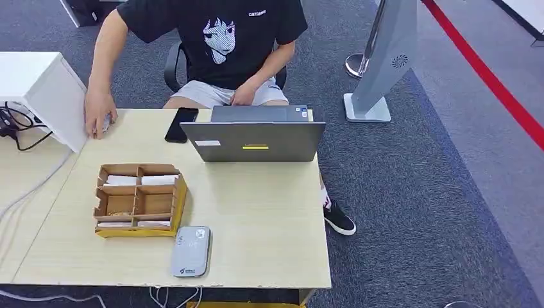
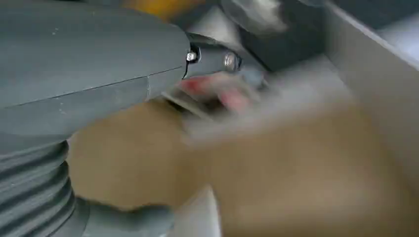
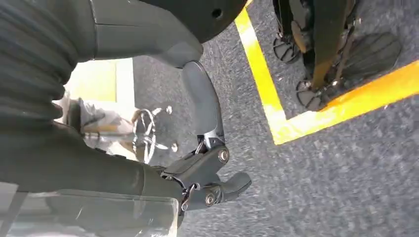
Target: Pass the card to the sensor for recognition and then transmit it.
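Setting: pale wooden table [image 1: 269, 224] on grey carpet, with a person [image 1: 218, 45] seated at its far side behind an open laptop [image 1: 253, 140].
Far left: white box [image 1: 38, 90] with cables, the person's hand beside it.
Card tray: cardboard divider box [image 1: 138, 200] left of centre; white cards [image 1: 140, 180] lie flat in its far compartments, long axes running left to right, with more at the near edge.
Sensor: grey reader [image 1: 190, 251] just beside the tray's near right corner, close to the near table edge.
Left hand [image 2: 89, 64]: blurred in its wrist view; whether it grips anything cannot be told.
Right hand [image 3: 207, 168]: hanging over the carpet, fingers curled in on nothing.
Key relation: tray and sensor both lie left of centre, so the left arm is judged nearer; card to sensor is a short pull toward the near right.
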Tool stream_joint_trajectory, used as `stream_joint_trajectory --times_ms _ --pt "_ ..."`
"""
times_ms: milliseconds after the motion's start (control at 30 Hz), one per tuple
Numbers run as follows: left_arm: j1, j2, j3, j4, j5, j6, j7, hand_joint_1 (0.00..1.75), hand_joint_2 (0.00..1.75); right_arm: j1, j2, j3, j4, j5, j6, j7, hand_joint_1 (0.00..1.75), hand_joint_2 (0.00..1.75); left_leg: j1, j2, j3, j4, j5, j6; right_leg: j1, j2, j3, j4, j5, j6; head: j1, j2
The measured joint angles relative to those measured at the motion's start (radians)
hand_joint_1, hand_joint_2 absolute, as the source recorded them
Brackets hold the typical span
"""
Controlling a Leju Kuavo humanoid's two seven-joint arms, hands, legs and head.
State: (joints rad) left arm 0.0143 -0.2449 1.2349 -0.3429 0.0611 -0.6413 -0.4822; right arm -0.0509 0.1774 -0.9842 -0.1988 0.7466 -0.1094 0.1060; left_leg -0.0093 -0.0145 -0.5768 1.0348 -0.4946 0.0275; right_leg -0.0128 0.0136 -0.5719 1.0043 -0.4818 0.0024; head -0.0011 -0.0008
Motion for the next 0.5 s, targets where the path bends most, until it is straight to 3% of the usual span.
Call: stream_joint_trajectory --times_ms 67,100,167,400,433,467,500 --pt "-0.013 0.029 0.041 0.026 0.020 0.130 0.169 1.75 1.75 -0.001 0.000 0.003 0.000 0.021 0.016 -0.016 1.75 1.75 0.001 0.000 0.000 0.000 0.000 0.000 0.000 0.000 0.000 0.000 0.000 0.000 0.001 0.000" --pt "-0.020 0.040 0.058 0.035 0.023 0.179 0.204 1.75 1.75 -0.001 0.000 0.006 0.000 0.030 0.024 -0.023 1.75 1.75 0.001 0.000 0.000 0.000 0.000 -0.001 0.000 0.000 0.000 0.000 0.000 0.000 0.000 0.000" --pt "-0.034 0.057 0.087 0.050 0.029 0.237 0.230 1.75 1.75 -0.001 0.000 0.012 0.000 0.039 0.035 -0.033 1.75 1.75 0.001 0.000 0.000 0.000 0.000 -0.001 0.000 0.000 0.000 0.000 0.000 0.000 0.000 0.000" --pt "-0.058 0.081 0.124 0.077 0.011 0.352 0.251 1.75 1.75 -0.002 0.000 0.022 0.000 0.060 0.059 -0.035 1.75 1.75 0.001 0.000 0.000 0.000 0.000 -0.001 0.001 0.000 0.000 0.001 0.000 0.000 0.000 0.000" --pt "-0.059 0.081 0.125 0.079 0.011 0.364 0.252 0.52 1.75 -0.001 0.000 0.022 0.000 0.062 0.062 -0.034 0.00 1.75 0.001 0.000 0.000 0.000 0.000 -0.001 0.000 0.000 0.000 0.001 0.000 0.000 0.000 0.000" --pt "-0.060 0.081 0.127 0.081 0.010 0.381 0.254 0.00 1.75 -0.001 0.000 0.023 0.000 0.063 0.064 -0.032 0.00 1.75 0.001 0.000 0.000 0.000 0.000 -0.001 0.000 0.000 0.000 0.001 0.000 0.000 0.000 0.000" --pt "-0.063 0.081 0.128 0.085 0.001 0.416 0.266 0.00 1.75 -0.001 0.000 0.024 0.000 0.066 0.068 -0.029 0.00 1.75 0.000 0.000 0.000 0.000 0.000 -0.001 0.000 0.000 0.001 0.001 0.000 0.000 0.000 0.000"
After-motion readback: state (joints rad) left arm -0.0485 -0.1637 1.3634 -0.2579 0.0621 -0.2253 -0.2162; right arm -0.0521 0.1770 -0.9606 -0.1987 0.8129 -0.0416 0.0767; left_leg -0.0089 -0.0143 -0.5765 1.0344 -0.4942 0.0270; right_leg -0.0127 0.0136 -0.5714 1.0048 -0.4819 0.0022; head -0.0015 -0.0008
